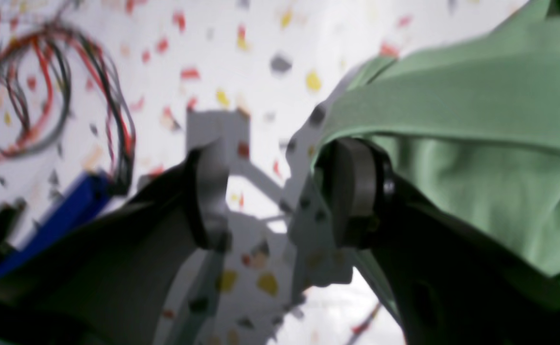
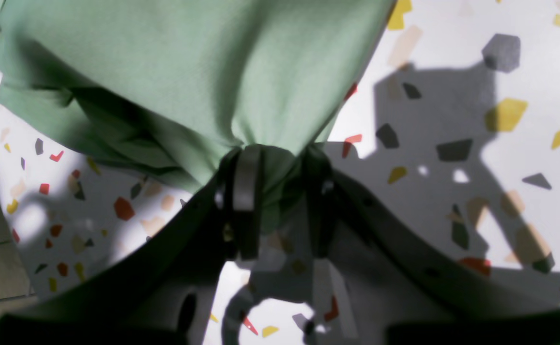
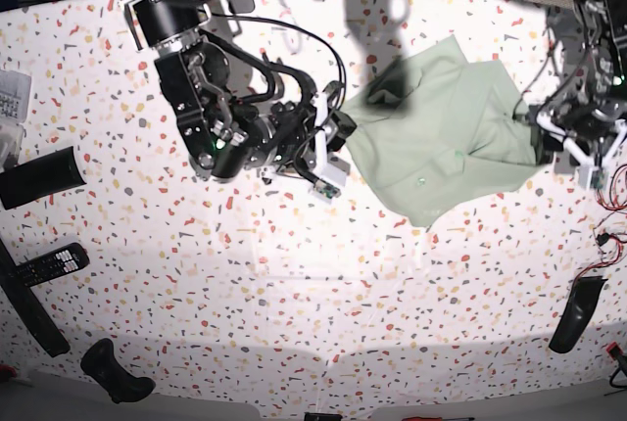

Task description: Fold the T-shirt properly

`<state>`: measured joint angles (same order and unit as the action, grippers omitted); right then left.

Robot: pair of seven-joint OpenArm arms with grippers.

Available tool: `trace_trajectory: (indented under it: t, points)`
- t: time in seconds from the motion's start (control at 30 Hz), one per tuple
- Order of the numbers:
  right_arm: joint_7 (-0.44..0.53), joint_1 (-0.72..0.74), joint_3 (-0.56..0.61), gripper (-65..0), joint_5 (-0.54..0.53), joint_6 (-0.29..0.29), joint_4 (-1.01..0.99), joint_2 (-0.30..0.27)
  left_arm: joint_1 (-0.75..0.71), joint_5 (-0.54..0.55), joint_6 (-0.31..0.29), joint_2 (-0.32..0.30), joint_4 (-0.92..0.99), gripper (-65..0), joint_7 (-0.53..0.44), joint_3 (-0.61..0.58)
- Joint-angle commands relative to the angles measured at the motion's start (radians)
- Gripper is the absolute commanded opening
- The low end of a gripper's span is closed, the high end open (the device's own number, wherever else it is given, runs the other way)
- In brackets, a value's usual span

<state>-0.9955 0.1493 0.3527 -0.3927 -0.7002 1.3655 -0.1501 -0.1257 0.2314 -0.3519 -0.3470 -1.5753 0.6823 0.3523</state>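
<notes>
The right gripper (image 2: 277, 191) is pinching a bunched edge of the T-shirt (image 3: 441, 137), the left gripper (image 1: 280, 191) is hanging released beside its far edge, and the shirt is lying rumpled mid-table, folding barely begun.

I see the T-shirt (image 2: 174, 62) as soft matt sage-green cloth, finely knit. Beneath it the table (image 2: 539, 201) looks smooth speckled terrazzo. Right gripper (image 2: 277, 191) fingers: matt black plastic.
</notes>
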Motion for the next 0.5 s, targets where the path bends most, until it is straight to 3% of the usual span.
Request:
trace_trajectory:
  t: [0.0, 0.3, 0.47]
  points:
    - [-0.018, 0.014, -0.002, -50.0, 0.023, 0.002, 0.011, -0.005, 0.022, 0.004, 0.000, -0.027, -0.014, -34.3, -0.021, 0.005]
    - [-0.018, 0.018, -0.002, -50.0, 0.056, 0.002, 0.012, -0.010, 0.022, 0.013, 0.001, -0.114, 0.033, -34.3, -0.008, 0.005]
    - [-0.014, 0.023, -0.002, -50.0, -0.007, 0.002, 0.016, 0.014, 0.021, 0.197, 0.000, -0.114, 0.003, -34.3, 0.099, 0.005]
